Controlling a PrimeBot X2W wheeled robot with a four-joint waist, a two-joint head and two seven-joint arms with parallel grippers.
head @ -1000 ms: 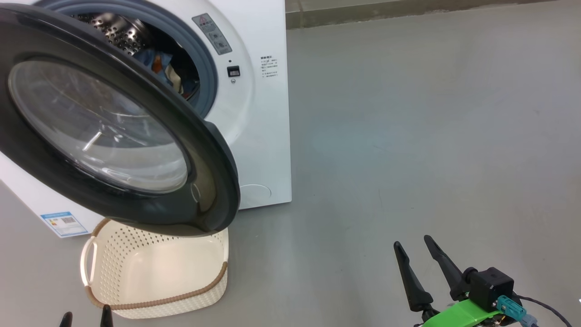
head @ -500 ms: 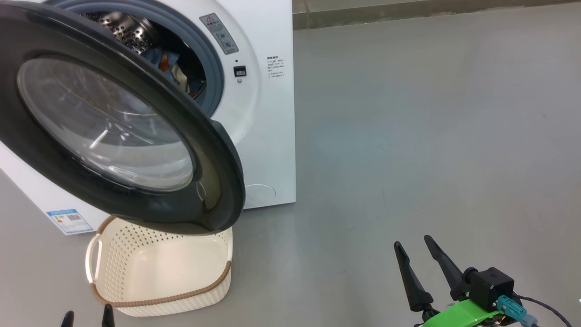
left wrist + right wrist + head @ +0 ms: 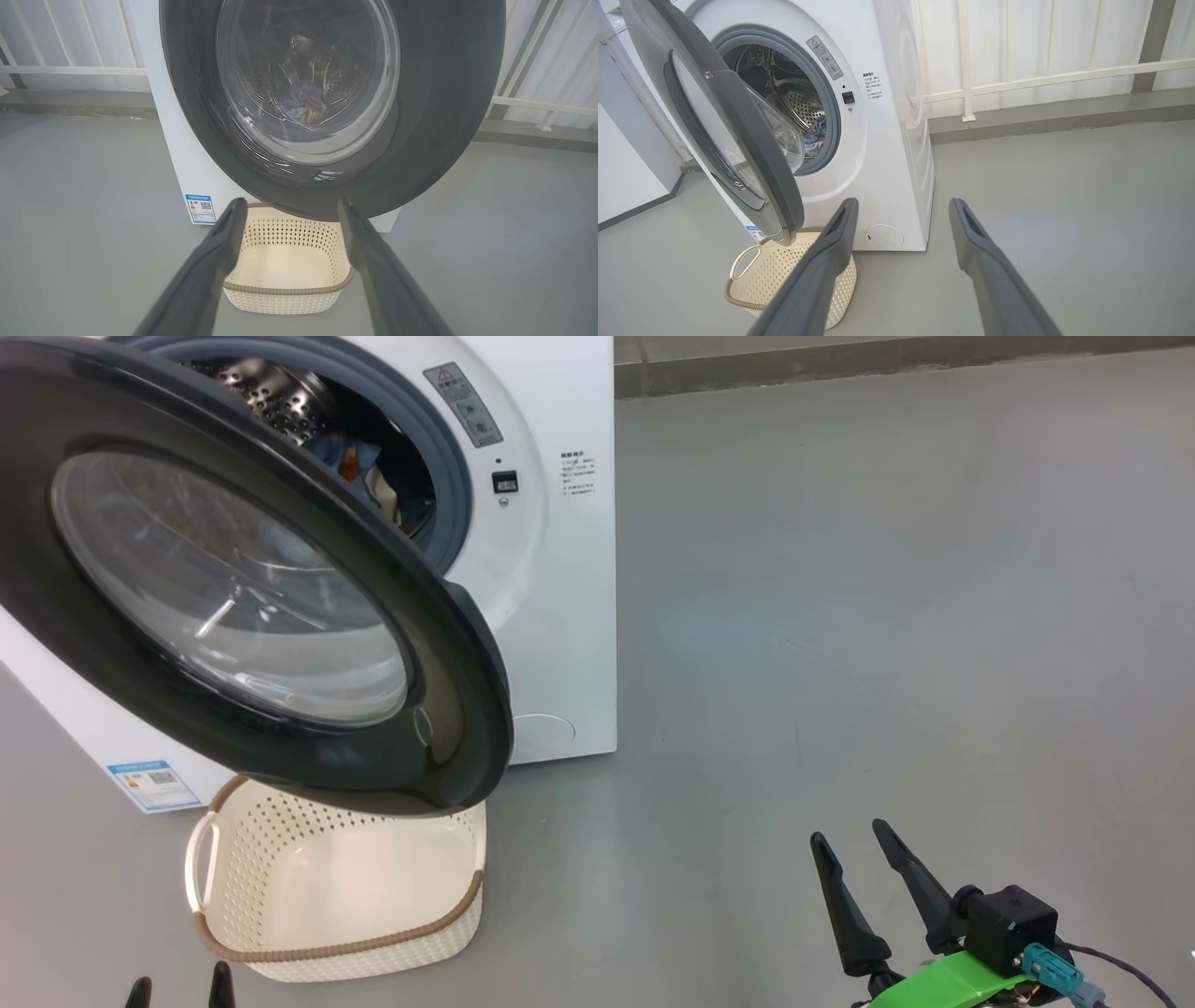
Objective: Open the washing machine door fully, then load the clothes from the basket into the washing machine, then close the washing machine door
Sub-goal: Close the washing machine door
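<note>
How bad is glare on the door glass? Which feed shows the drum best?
Head view: bright streaks on the washing machine door glass; clothes visible past its rim. Left wrist view: clothes dim, warped through it. Right wrist view: drum clear.

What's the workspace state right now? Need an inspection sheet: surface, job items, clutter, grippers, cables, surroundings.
Surface: grey floor, no spills seen.
Job's things: washing machine door open, swung out above the basket; basket looks empty; clothes lie in the drum of the washing machine; door not yet closed.
Clutter: nothing seen.
Grippers: left gripper open, empty; right gripper open, empty; both clear of the door.
Cables: dark cable at the right wrist, off the floor.
Surroundings: white railing behind the machine.
</note>
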